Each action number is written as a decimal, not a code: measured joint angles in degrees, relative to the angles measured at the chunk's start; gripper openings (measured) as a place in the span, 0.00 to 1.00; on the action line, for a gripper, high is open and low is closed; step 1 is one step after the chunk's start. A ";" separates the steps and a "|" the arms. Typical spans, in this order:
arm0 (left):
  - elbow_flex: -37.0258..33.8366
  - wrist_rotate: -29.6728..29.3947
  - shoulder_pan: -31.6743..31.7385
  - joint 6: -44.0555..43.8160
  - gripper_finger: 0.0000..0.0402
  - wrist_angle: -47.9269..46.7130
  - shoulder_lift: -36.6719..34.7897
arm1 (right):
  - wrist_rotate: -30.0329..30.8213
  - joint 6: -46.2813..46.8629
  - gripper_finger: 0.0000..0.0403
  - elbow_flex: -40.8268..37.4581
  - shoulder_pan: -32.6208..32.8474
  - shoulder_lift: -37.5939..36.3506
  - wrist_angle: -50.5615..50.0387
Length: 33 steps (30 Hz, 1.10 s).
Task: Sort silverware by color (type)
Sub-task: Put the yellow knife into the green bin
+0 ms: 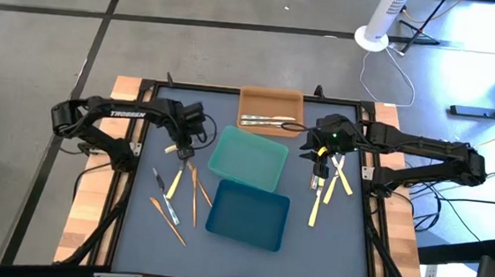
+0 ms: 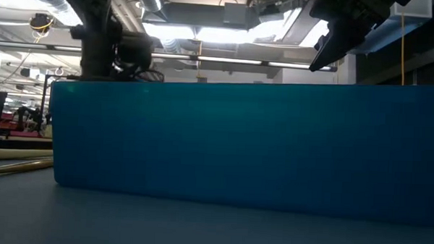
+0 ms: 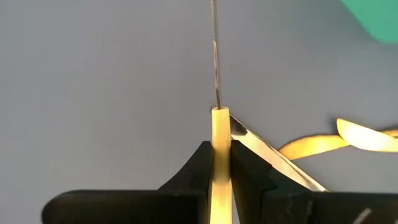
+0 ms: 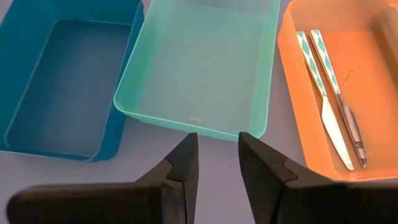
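My left gripper [image 1: 183, 149] is at the table's left, next to the teal-green tray [image 1: 248, 159], and is shut on a pale yellow utensil [image 3: 219, 134]. A silver-grey knife [image 3: 273, 158] lies on the table right beside its fingers. Orange-tan utensils [image 1: 195, 192] and a silver-grey one [image 1: 160, 180] lie nearer the front. My right gripper [image 1: 319, 166] hangs open and empty [image 4: 217, 155] above pale yellow utensils [image 1: 316, 206] at the right. Two silver knives [image 4: 336, 118] lie in the orange tray [image 1: 271, 96]. The dark blue tray [image 1: 248, 214] stands in front. My left gripper pinches the pale yellow utensil's slim handle [image 3: 219, 149] between its two fingers. The handle runs crosswise between the fingers, and the utensil's thin metal blade sticks out beyond them. Whether the utensil rests on the table or is lifted, I cannot tell.
The three trays stand close together down the table's middle. In the low view the dark blue tray's wall [image 2: 245, 145] blocks nearly everything behind it. Another curved pale yellow utensil [image 3: 348, 138] lies near my left gripper. Bare table surface shows at the near left and near right corners.
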 joint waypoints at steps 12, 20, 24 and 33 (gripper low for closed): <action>12.76 -6.35 -0.16 -0.48 0.07 -1.99 0.00 | -0.02 0.00 0.25 0.00 0.00 0.00 -0.05; 15.64 -5.85 -5.37 6.14 0.07 9.32 0.10 | -0.02 0.01 0.25 0.00 0.00 0.00 -0.05; 15.64 -5.90 -9.61 7.73 0.07 13.38 1.30 | -0.02 0.00 0.25 0.00 0.00 0.00 -0.05; 15.64 -5.93 -18.06 8.97 0.07 20.07 5.86 | 0.00 0.57 0.25 0.00 0.00 0.00 -0.01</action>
